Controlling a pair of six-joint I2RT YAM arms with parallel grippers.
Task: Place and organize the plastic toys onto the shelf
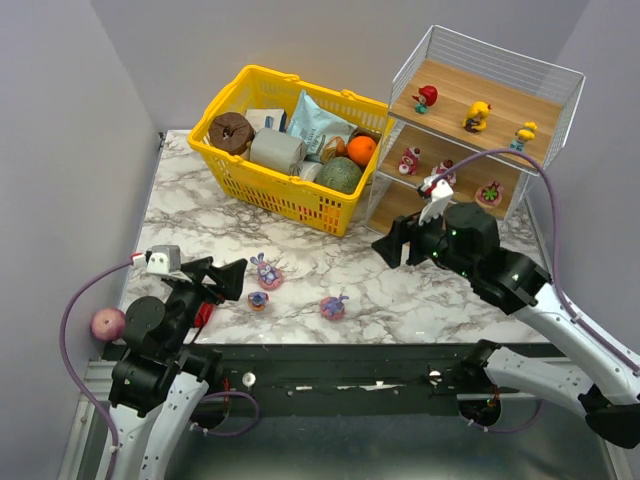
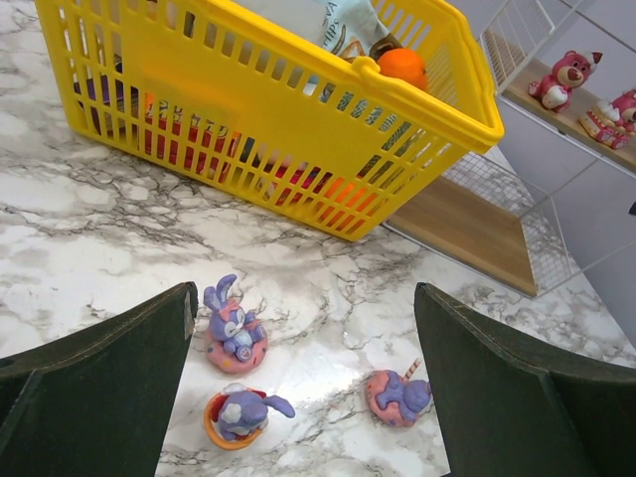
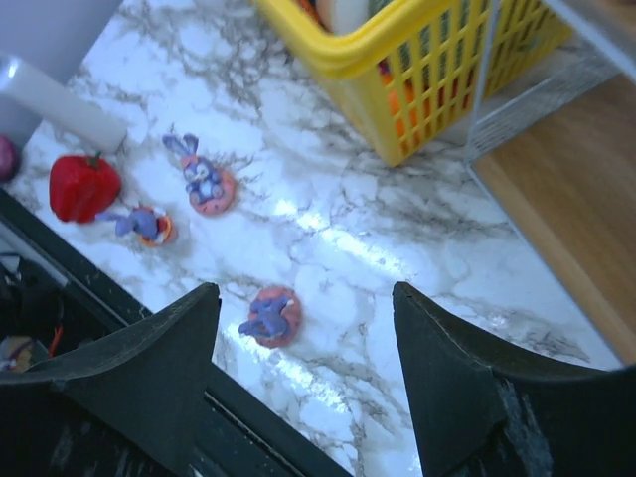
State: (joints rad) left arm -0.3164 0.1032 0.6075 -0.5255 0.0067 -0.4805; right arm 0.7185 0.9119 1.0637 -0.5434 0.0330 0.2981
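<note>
Right gripper point(image 1: 398, 245) hangs wide and empty just left of the shelf point(image 1: 455, 88), near its lower tiers. The left gripper point(image 1: 228, 280) is likewise spread, nothing between its fingers, facing the loose toys. Six figurines stand shelved: a red figure point(image 1: 427, 98) and two yellow ducks point(image 1: 476, 116) on the top board, and three red-pink figures point(image 1: 410, 160) on the middle one (the bottom board point(image 2: 467, 229) looks bare). Three purple bunnies point(image 1: 266, 271) lie on the marble table point(image 1: 200, 200) at near left, well apart from the shelf. By my reckoning about two thirds is done, with those three left to carry over.
</note>
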